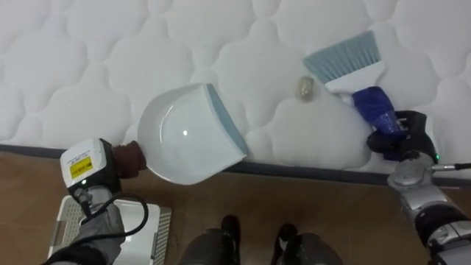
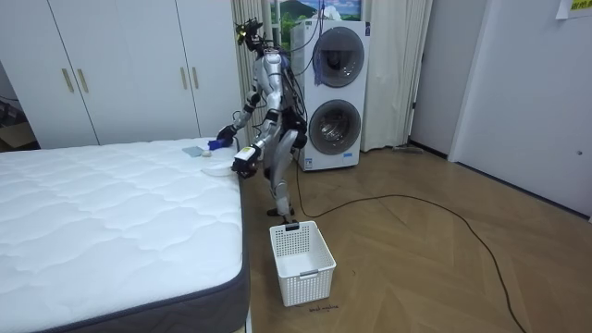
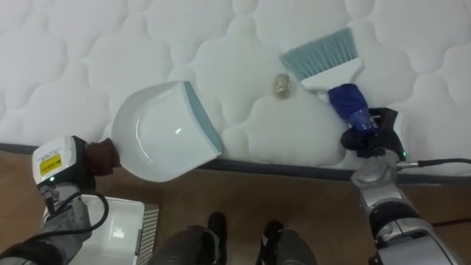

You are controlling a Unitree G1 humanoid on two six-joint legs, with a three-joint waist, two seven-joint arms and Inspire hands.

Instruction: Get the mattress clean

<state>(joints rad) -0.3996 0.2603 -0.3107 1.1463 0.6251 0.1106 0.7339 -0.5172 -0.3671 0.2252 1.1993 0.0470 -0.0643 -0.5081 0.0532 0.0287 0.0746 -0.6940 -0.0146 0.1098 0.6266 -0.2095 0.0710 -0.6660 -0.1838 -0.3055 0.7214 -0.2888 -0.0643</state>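
- Here, in the left eye view, my right hand [image 1: 397, 138] is clenched round the blue handle of the brush [image 1: 352, 68]. Its pale bristles rest on the mattress [image 1: 88, 66], just beside a small crumpled scrap [image 1: 305, 88].
- The scrap looks light and loose, so I judge it needs a soft flick.
- In the room view I stand at the mattress edge, with a white basket [image 2: 302, 262] by my feet.
- In the right eye view my left hand [image 3: 101, 156] seems wrapped round the handle of the white dustpan [image 3: 158, 132]. Its lip lies on the mattress edge, and it looks like stiff, light plastic.
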